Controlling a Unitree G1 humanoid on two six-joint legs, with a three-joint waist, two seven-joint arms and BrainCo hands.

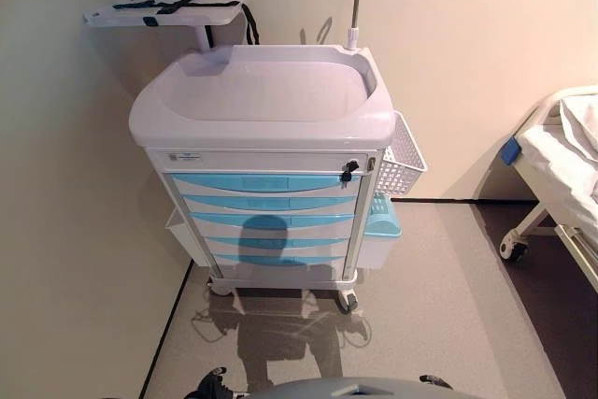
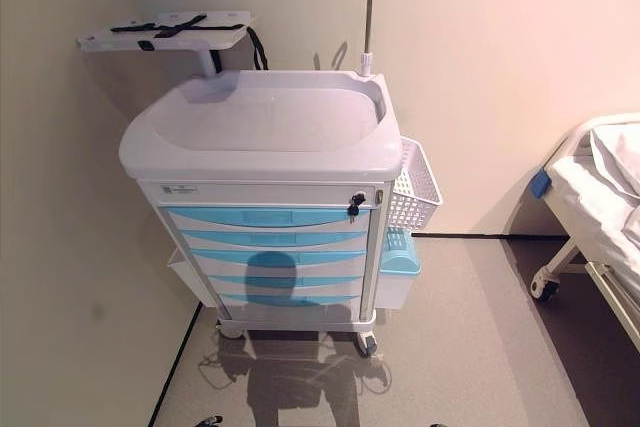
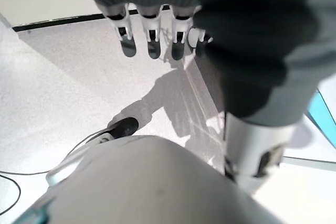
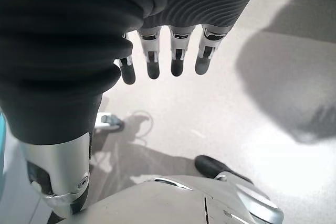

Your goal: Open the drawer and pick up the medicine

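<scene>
While both hands, left hand & right hand, hang w/ fingers straight, glossy curved blue drawers sit closed.

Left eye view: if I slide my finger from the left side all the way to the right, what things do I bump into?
Side shelf with black straps → medical cart with blue drawers → white wire basket → bed.

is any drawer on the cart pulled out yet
No, every blue drawer sits flush in the cart, all shut.
</scene>
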